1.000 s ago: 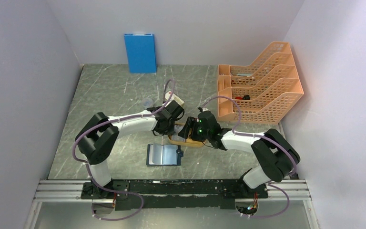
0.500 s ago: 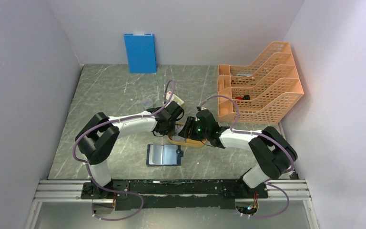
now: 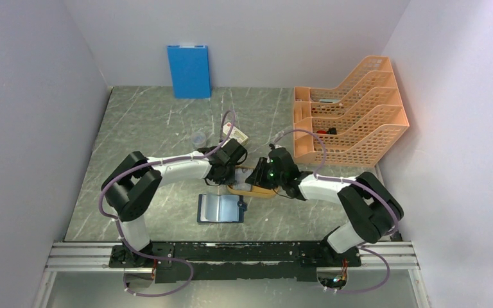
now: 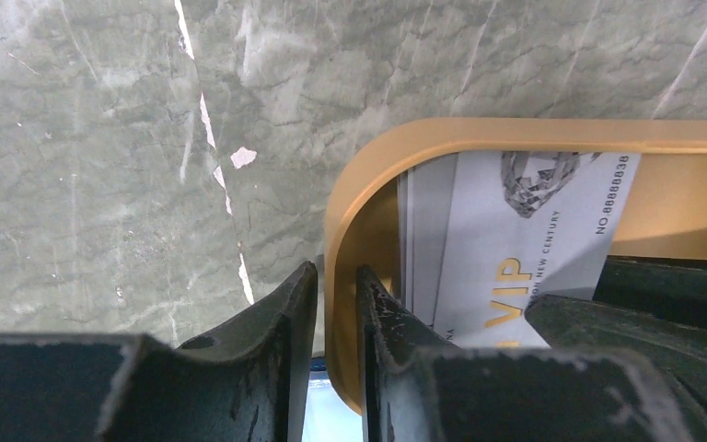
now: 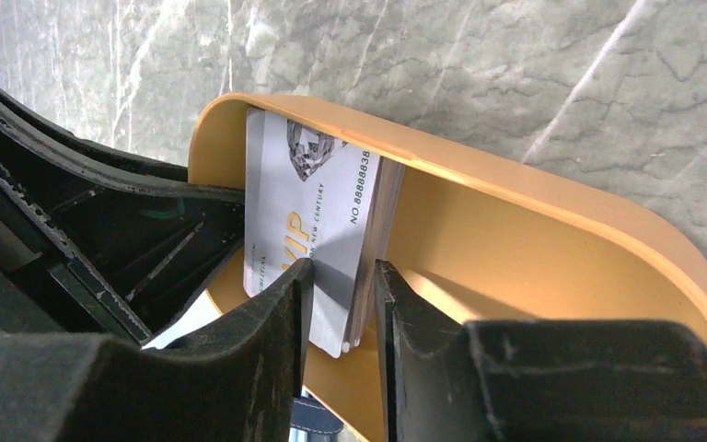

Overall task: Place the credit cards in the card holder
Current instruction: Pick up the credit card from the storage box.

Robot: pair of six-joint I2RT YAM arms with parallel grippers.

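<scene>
Credit cards sit in the orange tray, the right pincer closing on them, the left pincer clamping its rim, none yet in the open card holder toward the worktop's near edge.

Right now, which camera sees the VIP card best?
Right wrist: the card sits in the tray between the fingers of the right gripper, face nearly whole. Left wrist shows its face too, bottom hidden. From the top, it's hidden.
</scene>
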